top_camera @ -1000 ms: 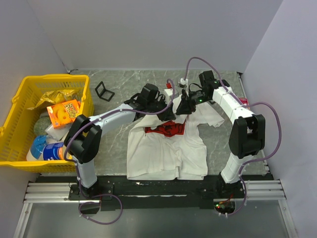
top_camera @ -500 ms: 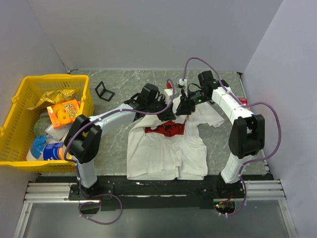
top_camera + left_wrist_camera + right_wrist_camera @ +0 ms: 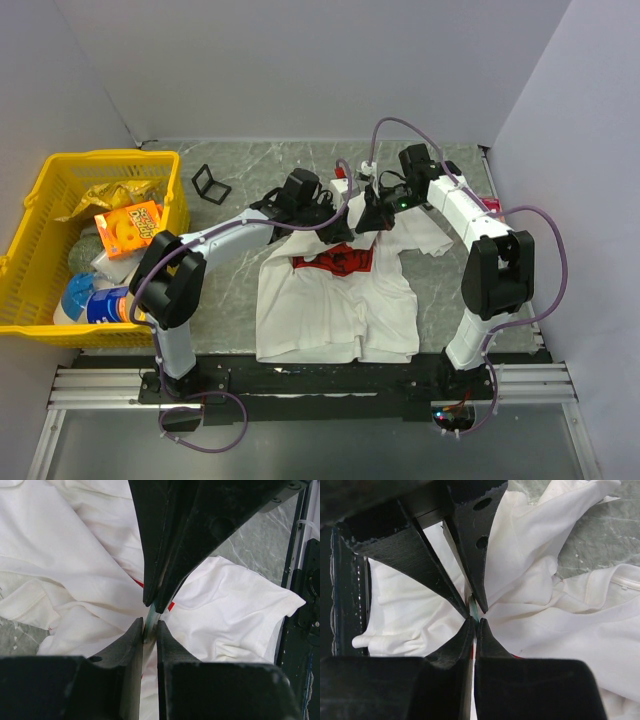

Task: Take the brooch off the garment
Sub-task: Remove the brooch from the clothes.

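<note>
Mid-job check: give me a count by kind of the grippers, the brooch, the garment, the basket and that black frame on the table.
Grippers: 2, the left gripper and the right gripper
Brooch: 1, pinched between both grippers
White T-shirt: 1
Yellow basket: 1
Black frame: 1
Total: 6

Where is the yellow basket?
In the top view, the yellow basket sits at the table's left edge, beside the left arm, with an orange box inside; the white T-shirt lies to its right.
</note>
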Motion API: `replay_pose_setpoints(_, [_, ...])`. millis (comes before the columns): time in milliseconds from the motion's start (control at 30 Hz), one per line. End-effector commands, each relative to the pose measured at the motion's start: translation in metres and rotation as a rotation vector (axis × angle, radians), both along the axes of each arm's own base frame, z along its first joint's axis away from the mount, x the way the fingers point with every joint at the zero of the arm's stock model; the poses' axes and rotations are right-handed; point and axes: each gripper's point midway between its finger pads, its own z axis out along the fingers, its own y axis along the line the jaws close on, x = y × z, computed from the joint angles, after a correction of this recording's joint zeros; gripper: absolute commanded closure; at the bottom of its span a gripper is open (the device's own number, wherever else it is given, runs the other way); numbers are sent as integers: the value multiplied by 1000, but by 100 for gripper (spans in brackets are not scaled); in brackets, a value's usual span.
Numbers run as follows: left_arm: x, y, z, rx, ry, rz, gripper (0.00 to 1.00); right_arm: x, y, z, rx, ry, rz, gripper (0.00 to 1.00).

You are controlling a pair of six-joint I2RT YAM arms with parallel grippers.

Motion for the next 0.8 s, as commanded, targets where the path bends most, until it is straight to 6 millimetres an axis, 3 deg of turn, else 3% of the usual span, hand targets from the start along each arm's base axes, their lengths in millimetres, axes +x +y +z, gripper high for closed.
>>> replay_pose_setpoints(0, [-6, -8, 5, -27, -14, -41, 89, -4, 6, 2, 26, 13, 31, 100])
replay_pose_setpoints(400, [-5, -6, 7, -26, -23, -36, 75, 5, 9, 5, 23, 65, -12, 100])
replay_pose_setpoints(767, [-4, -6, 7, -23, -25, -31, 71, 7, 10, 9, 26, 72, -27, 100])
